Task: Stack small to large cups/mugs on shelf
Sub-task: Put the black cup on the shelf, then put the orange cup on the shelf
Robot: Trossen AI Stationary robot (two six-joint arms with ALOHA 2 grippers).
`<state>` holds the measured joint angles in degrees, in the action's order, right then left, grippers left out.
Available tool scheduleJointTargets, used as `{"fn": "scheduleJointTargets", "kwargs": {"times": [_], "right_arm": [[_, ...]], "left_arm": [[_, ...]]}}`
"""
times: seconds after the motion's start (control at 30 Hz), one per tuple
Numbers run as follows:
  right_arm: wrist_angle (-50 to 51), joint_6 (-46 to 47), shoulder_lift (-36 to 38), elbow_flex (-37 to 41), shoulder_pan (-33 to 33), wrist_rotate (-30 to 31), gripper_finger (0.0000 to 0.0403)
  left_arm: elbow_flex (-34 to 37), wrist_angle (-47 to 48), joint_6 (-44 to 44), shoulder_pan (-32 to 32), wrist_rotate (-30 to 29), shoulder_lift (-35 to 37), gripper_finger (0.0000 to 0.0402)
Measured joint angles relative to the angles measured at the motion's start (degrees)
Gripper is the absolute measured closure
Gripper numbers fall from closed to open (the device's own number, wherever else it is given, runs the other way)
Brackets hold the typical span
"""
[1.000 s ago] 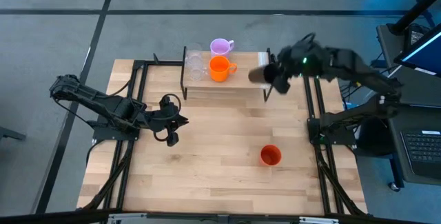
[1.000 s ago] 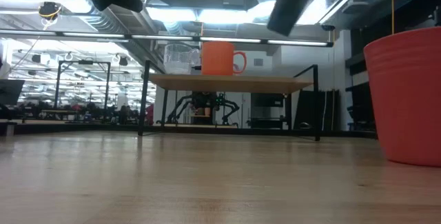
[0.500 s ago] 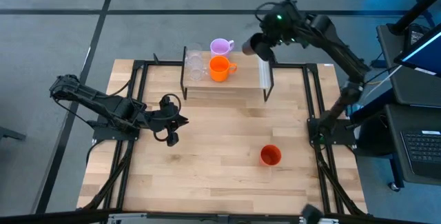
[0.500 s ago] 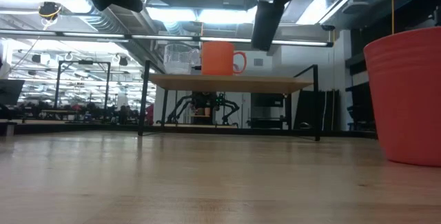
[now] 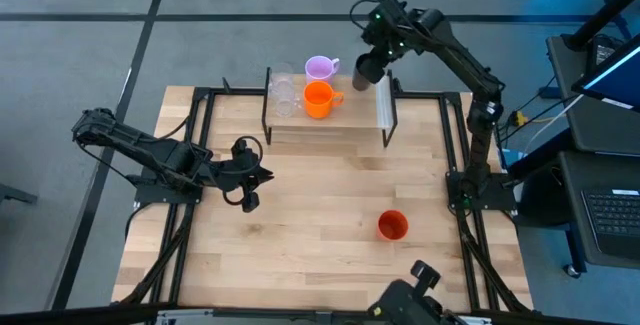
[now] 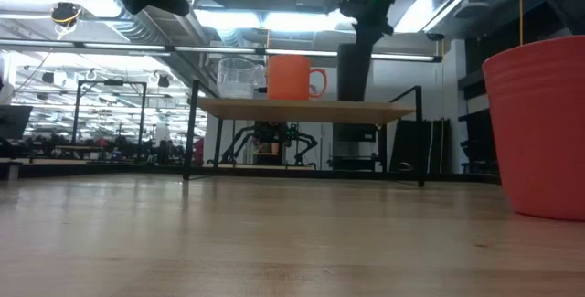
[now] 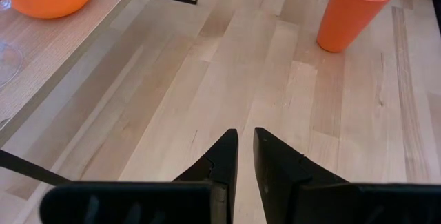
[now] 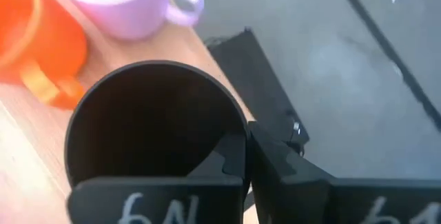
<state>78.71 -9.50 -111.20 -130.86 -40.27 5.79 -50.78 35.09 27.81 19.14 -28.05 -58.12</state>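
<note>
Right gripper pinches the black cup by its rim, upright over the shelf just beside the orange mug, likely next in the row. Red cup waits on the table; left gripper hovers, fingers nearly together, empty.

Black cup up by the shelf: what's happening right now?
The right gripper holds the black cup by its rim, over the shelf next to the orange mug. The lilac mug and clear glasses are already on the shelf. The orange-red cup waits on the table. The left gripper is idle over the table, fingers slightly open.
</note>
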Motion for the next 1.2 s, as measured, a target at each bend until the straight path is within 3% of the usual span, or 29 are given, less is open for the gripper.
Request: {"fn": "scheduleJointTargets", "kwargs": {"times": [0.43,0.67,0.93,1.2], "right_arm": [[2.94,0.20,-1.71,0.05,-1.23,-2.94,0.0391],[2.89,0.16,-1.68,0.05,-1.24,-2.90,0.0345],[2.11,-2.78,-1.68,-1.88,-1.23,-0.54,0.0310],[1.19,-2.73,3.40,-4.12,-0.66,3.56,0.0309]], "left_arm": [[0.00,0.02,0.00,0.00,0.01,0.00,0.0360],[0.00,0.02,0.02,0.00,0.01,-0.01,0.0360],[0.00,0.02,0.02,0.00,0.00,0.00,0.0360],[0.00,0.04,0.02,0.00,0.02,-0.01,0.0360]]}}
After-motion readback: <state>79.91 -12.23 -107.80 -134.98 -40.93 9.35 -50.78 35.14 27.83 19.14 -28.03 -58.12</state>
